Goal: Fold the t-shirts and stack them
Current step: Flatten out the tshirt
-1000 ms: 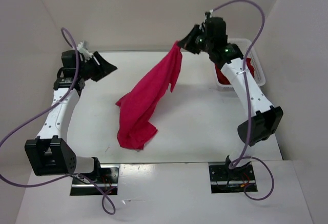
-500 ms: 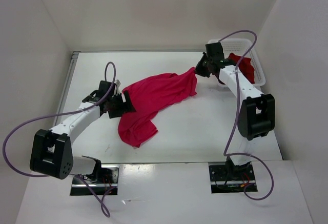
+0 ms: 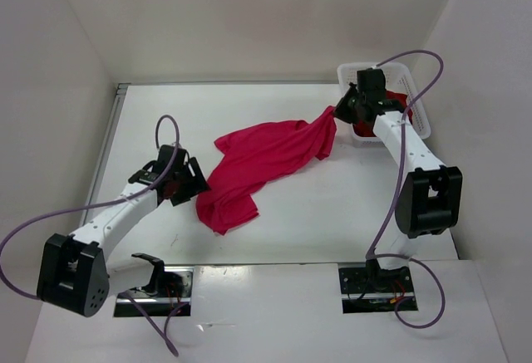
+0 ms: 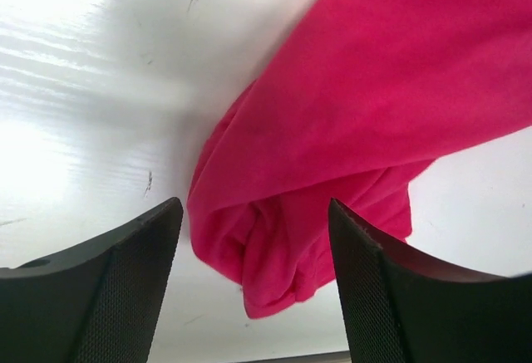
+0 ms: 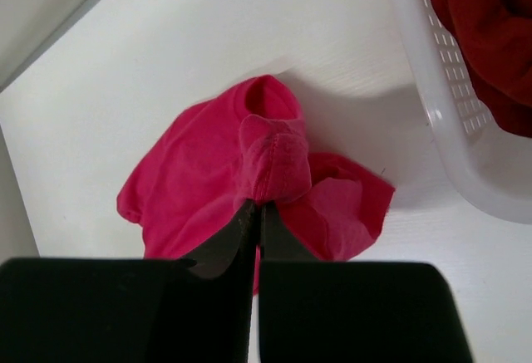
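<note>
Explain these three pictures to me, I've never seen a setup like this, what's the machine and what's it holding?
These are two robot arms bolted at the near edge of a white table. One picture looks down from above; the other two come from a camera on each wrist, with that arm's gripper dark at the bottom. A magenta t-shirt lies crumpled across the table. The right gripper is pinched shut on one end of it. The left gripper is open, straddling the other bunched end. At the far right stands a white mesh basket holding a dark red shirt.
</note>
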Controlling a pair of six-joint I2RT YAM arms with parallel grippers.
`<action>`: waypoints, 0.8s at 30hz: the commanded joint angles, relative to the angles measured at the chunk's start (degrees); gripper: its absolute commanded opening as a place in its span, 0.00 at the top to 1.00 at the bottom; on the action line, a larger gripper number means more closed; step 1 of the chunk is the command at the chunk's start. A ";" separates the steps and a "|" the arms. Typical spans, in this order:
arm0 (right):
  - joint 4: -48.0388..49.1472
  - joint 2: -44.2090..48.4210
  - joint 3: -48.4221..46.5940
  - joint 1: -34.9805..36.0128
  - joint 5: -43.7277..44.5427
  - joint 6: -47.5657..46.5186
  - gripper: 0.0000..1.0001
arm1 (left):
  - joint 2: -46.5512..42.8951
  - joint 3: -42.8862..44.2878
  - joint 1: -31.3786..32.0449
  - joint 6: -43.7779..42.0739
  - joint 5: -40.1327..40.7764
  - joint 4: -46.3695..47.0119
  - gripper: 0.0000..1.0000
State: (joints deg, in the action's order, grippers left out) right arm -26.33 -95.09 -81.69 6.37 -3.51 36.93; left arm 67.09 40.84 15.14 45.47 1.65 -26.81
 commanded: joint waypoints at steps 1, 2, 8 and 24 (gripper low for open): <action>2.86 3.50 2.15 -0.92 -1.23 -1.24 1.00 | 4.70 -1.90 -0.02 1.55 -0.75 2.63 0.22; 3.56 3.51 3.02 -1.53 -1.24 -1.24 1.00 | 7.33 -2.60 -0.02 1.55 -3.12 4.81 0.22; 3.56 4.56 4.25 -1.54 -1.77 -1.24 1.00 | 8.67 -2.00 -0.02 0.06 -1.31 6.77 0.55; -6.80 22.04 -9.44 2.15 -7.04 -6.16 1.00 | -1.87 40.61 -12.41 -11.10 -1.12 -5.18 0.94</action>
State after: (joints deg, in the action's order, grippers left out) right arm -31.55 -80.66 -83.48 6.31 -9.28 33.39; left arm 69.10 74.50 5.63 38.70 1.65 -28.34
